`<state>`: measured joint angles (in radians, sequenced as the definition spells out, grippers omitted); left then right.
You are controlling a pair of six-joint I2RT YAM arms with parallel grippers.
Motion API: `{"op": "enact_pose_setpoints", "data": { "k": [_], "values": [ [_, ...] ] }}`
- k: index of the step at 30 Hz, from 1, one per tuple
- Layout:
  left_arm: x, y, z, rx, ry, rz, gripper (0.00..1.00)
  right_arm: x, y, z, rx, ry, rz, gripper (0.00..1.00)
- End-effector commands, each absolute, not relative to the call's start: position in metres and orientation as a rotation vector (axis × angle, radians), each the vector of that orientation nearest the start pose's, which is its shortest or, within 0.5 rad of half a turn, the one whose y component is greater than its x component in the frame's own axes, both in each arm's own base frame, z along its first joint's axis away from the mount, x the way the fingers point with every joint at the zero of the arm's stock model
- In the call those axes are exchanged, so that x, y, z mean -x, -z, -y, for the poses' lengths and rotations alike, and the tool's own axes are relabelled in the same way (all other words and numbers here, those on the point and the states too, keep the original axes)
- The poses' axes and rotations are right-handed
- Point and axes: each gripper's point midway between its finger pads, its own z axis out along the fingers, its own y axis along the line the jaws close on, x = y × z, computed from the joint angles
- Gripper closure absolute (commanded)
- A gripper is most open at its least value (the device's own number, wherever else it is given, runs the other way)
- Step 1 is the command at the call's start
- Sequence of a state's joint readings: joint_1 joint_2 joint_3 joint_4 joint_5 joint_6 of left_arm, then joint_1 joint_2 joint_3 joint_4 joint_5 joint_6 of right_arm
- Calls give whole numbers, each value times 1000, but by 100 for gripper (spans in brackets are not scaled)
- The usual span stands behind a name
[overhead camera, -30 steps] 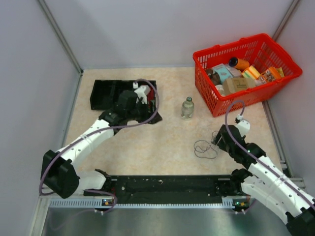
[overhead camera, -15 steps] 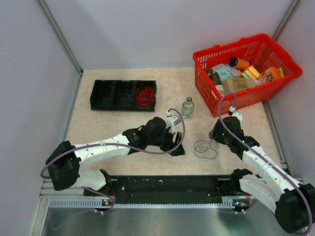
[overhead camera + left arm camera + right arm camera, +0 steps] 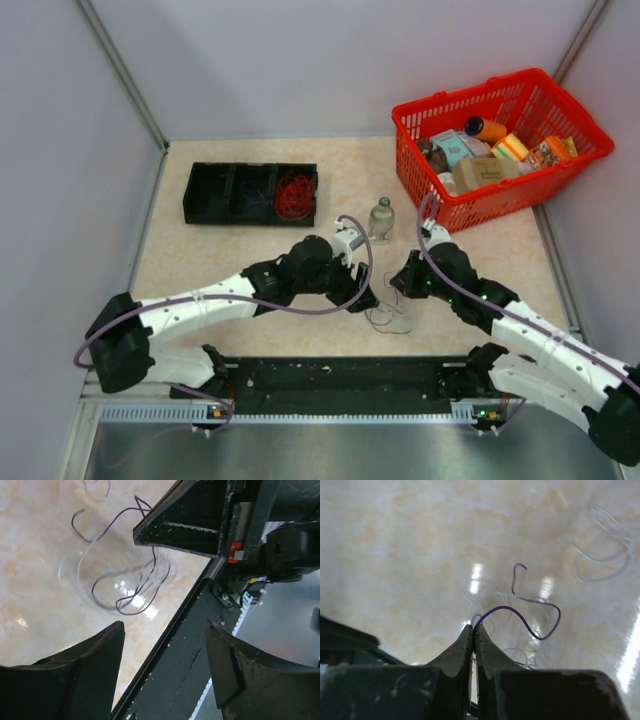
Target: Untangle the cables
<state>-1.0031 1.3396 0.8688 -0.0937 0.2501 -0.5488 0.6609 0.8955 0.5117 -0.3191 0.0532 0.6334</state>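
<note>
A loose tangle of thin dark and white cables lies on the beige table between my two grippers. My right gripper is shut on a dark purple wire, pinched at the tips. Pale white wire loops spread on the table beyond it. My left gripper hovers just left of the tangle, open and empty, with the cables ahead of it on the table. A red cable bunch lies in the right compartment of the black tray.
A small clear bottle stands just behind the grippers. A red basket full of packages fills the back right corner. A black rail runs along the near edge, under the left gripper.
The left arm swung from the black tray to the table's middle. The right gripper closed on the dark wire and moved left, dragging the tangle with it.
</note>
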Motion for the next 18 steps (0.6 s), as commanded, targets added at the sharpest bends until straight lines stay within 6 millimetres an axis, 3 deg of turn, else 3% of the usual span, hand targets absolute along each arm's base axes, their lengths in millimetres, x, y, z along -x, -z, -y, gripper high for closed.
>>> {"op": "enact_pose_setpoints", "data": {
  "k": [1, 4, 10, 14, 18],
  "values": [
    [-151, -225, 360, -729, 1234, -1932, 29, -201, -194, -223, 86, -974, -2090, 100],
    [-156, -239, 352, -694, 1206, -1880, 27, -189, -220, -239, 149, -1129, -2030, 100],
    [-167, -241, 349, -623, 1160, -1879, 28, -177, -260, -258, 173, -1348, -1912, 100],
    [-168, -233, 357, -627, 1165, -1931, 37, -175, -283, -258, 126, -1415, -1855, 100],
    [-163, -230, 366, -643, 1226, -1949, 43, -174, -292, -258, 69, -1472, -1825, 100]
  ]
}}
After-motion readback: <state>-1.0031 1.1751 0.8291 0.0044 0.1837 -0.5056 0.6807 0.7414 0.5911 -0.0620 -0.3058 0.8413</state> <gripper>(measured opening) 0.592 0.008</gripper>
